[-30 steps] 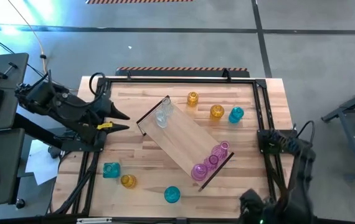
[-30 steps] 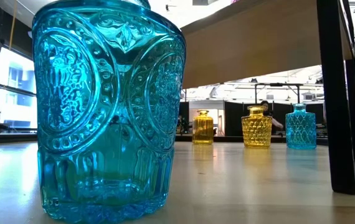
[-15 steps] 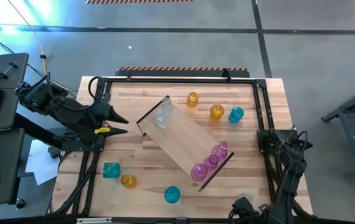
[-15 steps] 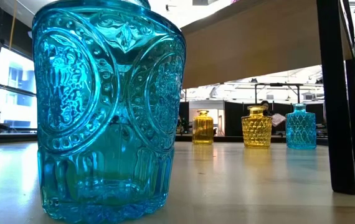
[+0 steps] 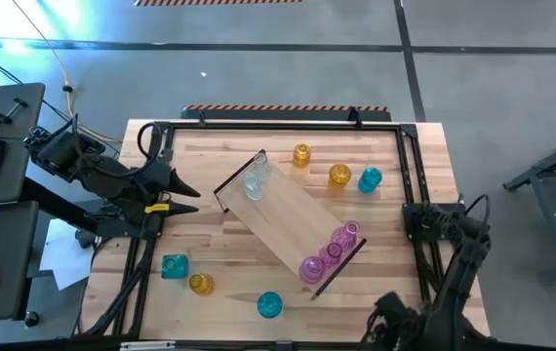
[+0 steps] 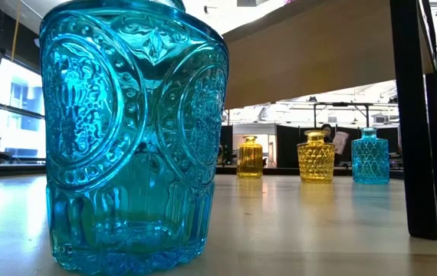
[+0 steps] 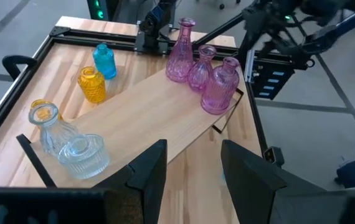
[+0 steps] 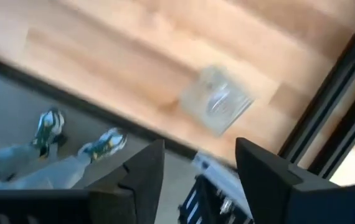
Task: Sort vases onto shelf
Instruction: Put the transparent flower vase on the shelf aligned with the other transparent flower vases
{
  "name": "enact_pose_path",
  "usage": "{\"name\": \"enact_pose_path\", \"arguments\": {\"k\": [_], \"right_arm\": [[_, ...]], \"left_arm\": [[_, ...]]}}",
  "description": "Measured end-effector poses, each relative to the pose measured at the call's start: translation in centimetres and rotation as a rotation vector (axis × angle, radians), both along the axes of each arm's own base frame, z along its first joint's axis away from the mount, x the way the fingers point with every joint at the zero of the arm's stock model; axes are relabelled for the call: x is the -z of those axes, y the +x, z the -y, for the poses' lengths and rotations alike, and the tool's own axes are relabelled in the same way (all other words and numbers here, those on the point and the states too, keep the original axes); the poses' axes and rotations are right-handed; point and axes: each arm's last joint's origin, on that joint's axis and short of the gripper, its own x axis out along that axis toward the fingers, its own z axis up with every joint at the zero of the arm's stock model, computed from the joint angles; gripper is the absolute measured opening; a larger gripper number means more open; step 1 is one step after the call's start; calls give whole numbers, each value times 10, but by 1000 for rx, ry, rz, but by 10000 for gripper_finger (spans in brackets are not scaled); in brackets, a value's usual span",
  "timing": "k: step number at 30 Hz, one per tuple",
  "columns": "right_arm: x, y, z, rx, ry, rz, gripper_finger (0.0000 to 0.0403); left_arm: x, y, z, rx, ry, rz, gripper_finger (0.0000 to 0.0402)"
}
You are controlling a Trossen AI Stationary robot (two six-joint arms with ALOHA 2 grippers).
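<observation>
- High view: I see the shelf (image 5: 291,226) lying diagonally across the table (image 5: 210,166), three pink vases (image 5: 329,253) at one end, two clear vases (image 5: 255,179) at the other.
- My left gripper (image 7: 192,167) hovers over the table's left edge, fingers parted, empty.
- My right gripper (image 8: 193,163) hangs at the table's near right corner, fingers apart, holding nothing.
- Low view: a teal vase (image 6: 133,134) fills the foreground.

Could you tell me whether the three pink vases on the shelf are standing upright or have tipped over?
Upright. In the left wrist view the three pink vases stand with necks pointing up, clustered at one end of the shelf; the high view shows their round mouths from above.
</observation>
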Motion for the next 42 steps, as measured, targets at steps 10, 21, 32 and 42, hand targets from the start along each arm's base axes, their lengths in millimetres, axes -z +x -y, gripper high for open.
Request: {"name": "enact_pose_path", "arguments": {"k": [10,21,32,42], "right_arm": [[-4,-45,53,-26,90,106,181],[56,-49,61,41,418,274,181],[56,-46,62,61,394,259,181],[79,-35,57,70,314,229,181]], "left_arm": [[0,0,0,-27,-44,-2,145],[0,0,0,-24,-25,1,145],[0,0,0,-28,-32,1,145],[0,0,0,-28,-33,1,145]]}}
